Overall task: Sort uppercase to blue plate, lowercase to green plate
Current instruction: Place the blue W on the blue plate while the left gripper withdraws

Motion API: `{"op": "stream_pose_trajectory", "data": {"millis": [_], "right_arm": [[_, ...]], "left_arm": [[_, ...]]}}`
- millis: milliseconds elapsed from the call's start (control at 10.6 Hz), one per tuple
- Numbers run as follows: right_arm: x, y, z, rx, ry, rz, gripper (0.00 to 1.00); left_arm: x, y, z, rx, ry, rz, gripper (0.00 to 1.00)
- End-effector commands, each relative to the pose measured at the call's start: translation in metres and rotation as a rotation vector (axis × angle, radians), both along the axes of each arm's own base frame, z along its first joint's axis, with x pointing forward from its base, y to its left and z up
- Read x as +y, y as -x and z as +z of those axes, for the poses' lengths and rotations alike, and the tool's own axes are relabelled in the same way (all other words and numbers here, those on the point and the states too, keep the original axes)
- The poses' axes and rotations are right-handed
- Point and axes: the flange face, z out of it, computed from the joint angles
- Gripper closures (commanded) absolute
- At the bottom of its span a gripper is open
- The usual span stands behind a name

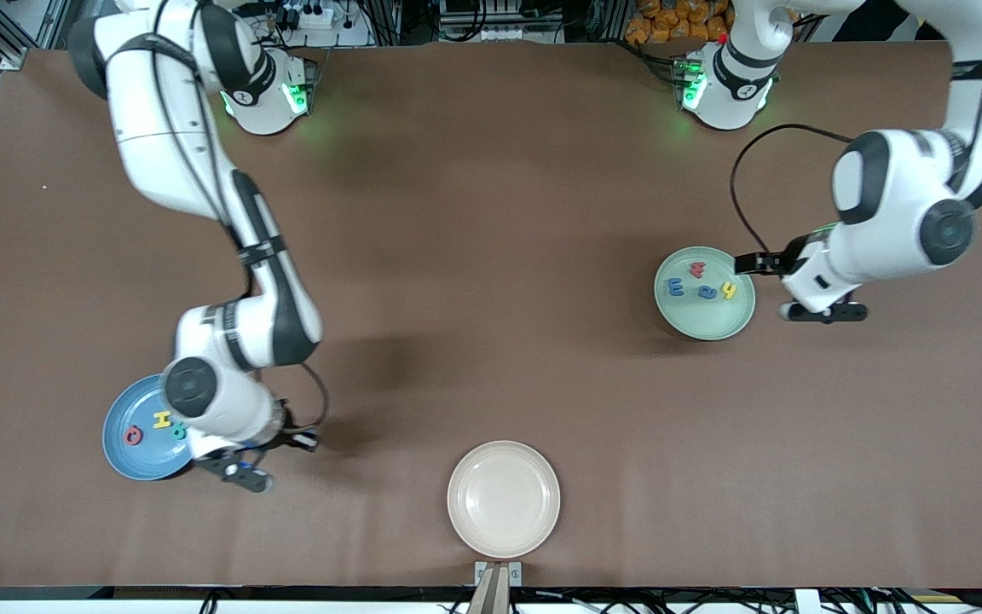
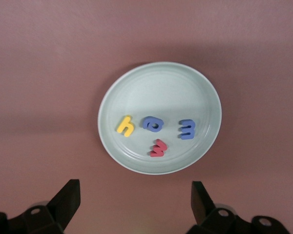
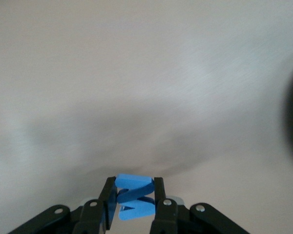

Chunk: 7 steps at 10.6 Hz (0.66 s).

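Observation:
The blue plate point(image 1: 126, 460) lies near the right arm's end of the table and holds the red Q point(image 1: 134, 437), yellow H point(image 1: 163, 419) and teal R point(image 1: 177, 432). My right gripper point(image 1: 241, 474) point(image 3: 132, 186) is over the table beside that plate, shut on the blue angular M point(image 3: 134, 184). The green plate point(image 1: 704, 324) point(image 2: 136, 83) holds the yellow h point(image 2: 125, 126), blue e point(image 2: 152, 123), blue m point(image 2: 187, 129) and red w point(image 2: 158, 148). My left gripper point(image 1: 823, 312) point(image 2: 135, 204) is open and empty, beside the green plate.
A cream-white plate point(image 1: 504, 499) lies empty near the table's front edge, midway between the two arms. Brown table surface point(image 1: 474, 281) stretches between the plates.

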Motion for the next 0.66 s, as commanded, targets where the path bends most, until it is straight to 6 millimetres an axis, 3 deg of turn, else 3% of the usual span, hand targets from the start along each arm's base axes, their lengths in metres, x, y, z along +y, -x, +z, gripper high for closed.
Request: {"op": "stream_pose_trajectory", "data": {"millis": [0,95,189,379,474,568], "right_arm": [[-0.05,0.0,0.009,0.066,0.002,0.154,1.0],[-0.081,-0.001,0.009,0.087,0.013,0.245,1.0],[-0.124,-0.003,0.015,0.083,0.028,0.323,1.0],[-0.184,-0.003,0.02,0.084,0.05,0.434,1.0],[-0.203,-0.002,0.022,0.084,0.06,0.466,1.0],[-0.209,-0.001,0.021,0.086,0.058,0.466,0.88]], "left_arm": [[0.025,0.006,0.04,-0.044,0.047,0.0,0.0],[0.036,0.004,0.058,-0.069,0.053,0.011,0.0],[0.038,0.001,0.072,-0.078,0.056,0.011,0.0],[0.046,-0.008,0.109,-0.082,0.063,0.016,0.0],[0.049,-0.01,0.127,-0.079,0.067,0.012,0.0],[0.051,-0.011,0.143,-0.078,0.068,0.014,0.0]]}}
